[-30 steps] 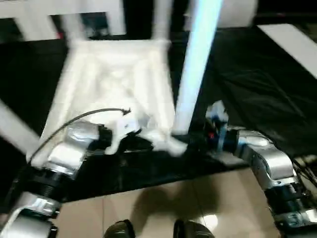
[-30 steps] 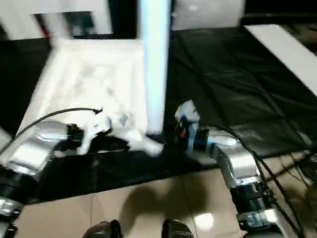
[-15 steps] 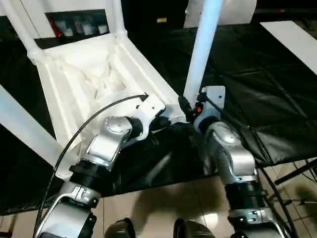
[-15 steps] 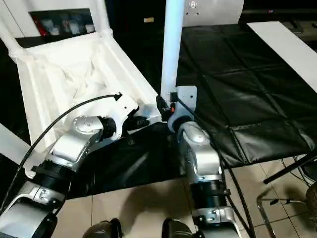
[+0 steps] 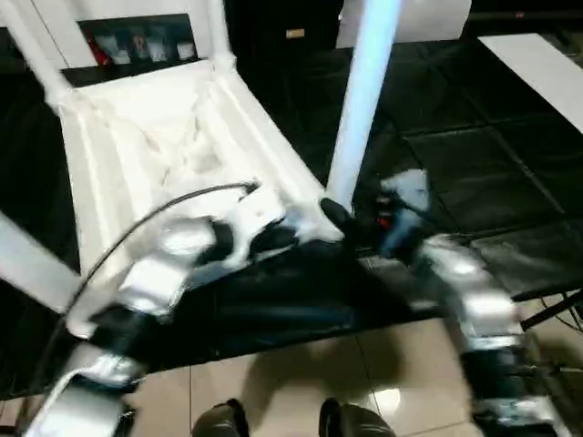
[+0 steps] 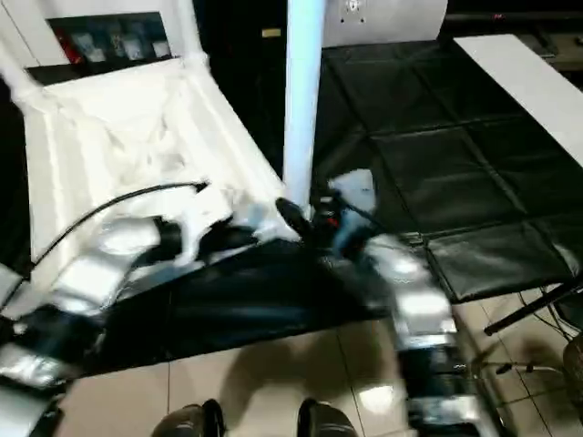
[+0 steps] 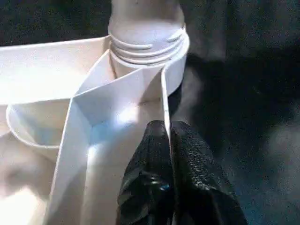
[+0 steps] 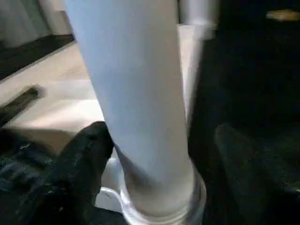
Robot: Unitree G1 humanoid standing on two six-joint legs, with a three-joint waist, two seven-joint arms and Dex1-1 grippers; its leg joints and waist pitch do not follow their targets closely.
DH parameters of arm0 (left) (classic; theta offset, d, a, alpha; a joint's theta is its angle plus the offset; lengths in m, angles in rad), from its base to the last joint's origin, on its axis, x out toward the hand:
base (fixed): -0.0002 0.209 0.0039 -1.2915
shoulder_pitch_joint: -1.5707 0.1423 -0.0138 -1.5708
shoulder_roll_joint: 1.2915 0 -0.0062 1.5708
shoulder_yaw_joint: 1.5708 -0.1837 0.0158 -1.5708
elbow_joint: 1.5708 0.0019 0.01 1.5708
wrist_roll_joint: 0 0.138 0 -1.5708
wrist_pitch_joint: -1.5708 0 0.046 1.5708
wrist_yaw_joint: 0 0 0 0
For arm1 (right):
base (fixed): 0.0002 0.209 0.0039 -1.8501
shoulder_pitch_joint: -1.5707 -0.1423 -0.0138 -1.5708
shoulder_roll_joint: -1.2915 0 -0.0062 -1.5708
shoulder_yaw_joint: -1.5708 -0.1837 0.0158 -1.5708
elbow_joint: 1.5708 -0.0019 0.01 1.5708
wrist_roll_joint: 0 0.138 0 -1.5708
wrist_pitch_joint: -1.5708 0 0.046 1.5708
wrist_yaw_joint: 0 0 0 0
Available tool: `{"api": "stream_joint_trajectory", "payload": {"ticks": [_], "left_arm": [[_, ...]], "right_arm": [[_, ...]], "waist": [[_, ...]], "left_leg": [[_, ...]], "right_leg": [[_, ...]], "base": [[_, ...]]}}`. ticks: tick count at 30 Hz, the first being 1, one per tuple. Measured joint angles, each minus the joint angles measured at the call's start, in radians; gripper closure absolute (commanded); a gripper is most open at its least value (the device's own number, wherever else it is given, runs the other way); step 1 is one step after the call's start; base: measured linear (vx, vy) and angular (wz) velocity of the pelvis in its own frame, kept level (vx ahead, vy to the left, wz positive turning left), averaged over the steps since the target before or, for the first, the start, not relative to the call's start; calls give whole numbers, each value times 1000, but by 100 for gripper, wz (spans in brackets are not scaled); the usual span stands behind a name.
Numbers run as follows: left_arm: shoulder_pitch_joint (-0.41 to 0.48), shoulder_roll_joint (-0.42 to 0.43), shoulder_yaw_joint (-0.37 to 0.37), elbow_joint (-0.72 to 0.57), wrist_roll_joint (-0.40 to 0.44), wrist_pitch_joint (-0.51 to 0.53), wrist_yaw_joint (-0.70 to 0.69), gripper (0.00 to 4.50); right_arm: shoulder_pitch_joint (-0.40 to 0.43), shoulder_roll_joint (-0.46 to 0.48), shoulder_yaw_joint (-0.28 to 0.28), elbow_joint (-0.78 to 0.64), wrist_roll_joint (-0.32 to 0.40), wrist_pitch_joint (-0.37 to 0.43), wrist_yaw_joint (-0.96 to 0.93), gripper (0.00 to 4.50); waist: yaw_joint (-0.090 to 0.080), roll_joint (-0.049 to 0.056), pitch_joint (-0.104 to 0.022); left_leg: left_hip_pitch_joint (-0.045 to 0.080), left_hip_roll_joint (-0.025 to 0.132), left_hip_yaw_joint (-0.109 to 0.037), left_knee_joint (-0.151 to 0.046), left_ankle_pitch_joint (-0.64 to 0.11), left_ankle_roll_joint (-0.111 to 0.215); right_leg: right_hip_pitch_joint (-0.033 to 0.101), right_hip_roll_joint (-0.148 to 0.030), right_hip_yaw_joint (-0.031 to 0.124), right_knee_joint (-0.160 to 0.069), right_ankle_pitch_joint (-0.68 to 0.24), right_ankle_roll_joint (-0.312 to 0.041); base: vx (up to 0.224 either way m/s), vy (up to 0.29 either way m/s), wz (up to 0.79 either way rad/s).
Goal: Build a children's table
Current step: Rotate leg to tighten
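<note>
The children's table (image 5: 150, 137) lies upside down on the black-covered work table, ribbed underside up. An upright white leg (image 5: 360, 100) stands in the near right corner socket (image 7: 145, 44). My left gripper (image 7: 168, 129) is shut on the thin rim wall of the table top just beside that socket, also seen from above as the left gripper (image 5: 287, 238). My right gripper (image 8: 164, 140) straddles the base of the leg, open, with one black finger (image 8: 86, 159) close to the tube and the other standing clear of it. More legs (image 5: 214, 32) rise from the other corners.
The black cover of the work table (image 5: 455, 137) stretches to the right. A flat white panel (image 5: 537, 73) lies at its far right. A leg (image 5: 27, 264) slants across the left edge. Tiled floor (image 5: 273, 382) and my feet show below the table's near edge.
My right gripper's fingers have spread away from the leg and the right forearm has swung outward to the right. The left gripper keeps its hold on the rim. The camera has shifted slightly.
</note>
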Motion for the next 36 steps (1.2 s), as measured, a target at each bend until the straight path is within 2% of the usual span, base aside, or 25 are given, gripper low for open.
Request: {"api": "stream_joint_trajectory", "payload": {"ticks": [2, 4, 11, 13, 15, 18, 19, 20, 31, 36], "left_arm": [[9, 41, -9, 4, -15, -53, -84, 450], [18, 82, -17, 10, -36, -97, -169, 450], [-6, 129, -68, 54, -57, -205, -332, 450], [-15, 139, -75, 70, -58, -233, -361, 450], [-23, 141, -79, 84, -57, -252, -383, 450], [-50, 141, -98, 113, -55, -283, -422, 450], [-53, 141, -100, 118, -55, -291, -431, 450], [-58, 140, -102, 125, -55, -298, -439, 450], [-86, 133, -118, 173, -56, -352, -489, 450], [-87, 129, -119, 174, -58, -344, -497, 450]], "right_arm": [[-4, -71, 26, -4, 26, -3, 148, 43], [-4, -137, 45, -4, 50, -2, 291, 43], [-30, -236, 162, 22, 71, -26, 596, 43], [-40, -249, 176, 41, 70, -40, 647, 43], [-48, -253, 184, 57, 70, -49, 681, 78], [-89, -268, 204, 101, 66, -55, 746, 82], [-100, -270, 214, 116, 65, -61, 768, 110], [-105, -270, 220, 123, 63, -62, 778, 119], [-140, -268, 254, 173, 65, -67, 832, 195], [-136, -268, 254, 169, 75, -37, 831, 235]], "waist": [[8, 0, 0], [25, 0, 0], [55, -1, 1], [58, -1, 1], [58, -1, 1], [60, -2, 1], [60, -2, 1], [61, -2, 1], [64, -2, 1], [66, -2, 1]], "left_leg": [[0, 0, 0, 1, 0, 0], [1, 0, 0, 4, -1, 2], [1, -1, 0, 9, -4, 1], [1, -1, 0, 9, -4, 1], [1, -1, 0, 9, -4, 1], [1, -1, 0, 9, -4, 2], [1, -1, 0, 9, -3, 4], [1, -1, 0, 9, -3, 4], [1, -1, 0, 9, -3, 5], [1, -1, 0, 9, -3, 4]], "right_leg": [[1, 0, 0, 0, 0, 0], [3, -1, 0, -1, 0, 0], [6, -2, 1, 1, 0, -1], [6, -2, 1, 1, 0, -1], [6, -2, 1, 1, 0, -1], [6, -2, 1, 1, 0, -1], [6, -2, 1, 1, 0, 0], [6, -2, 1, 1, 0, 0], [6, -2, 1, 1, 0, 0], [6, -2, 1, 1, 0, 0]], "base": [[0, 0, 0], [0, 0, 0], [0, 0, 0], [0, 0, 0], [0, 0, 0], [0, 0, 0], [0, 0, 0], [0, 0, 0], [0, 0, 0], [0, 0, 0]]}}
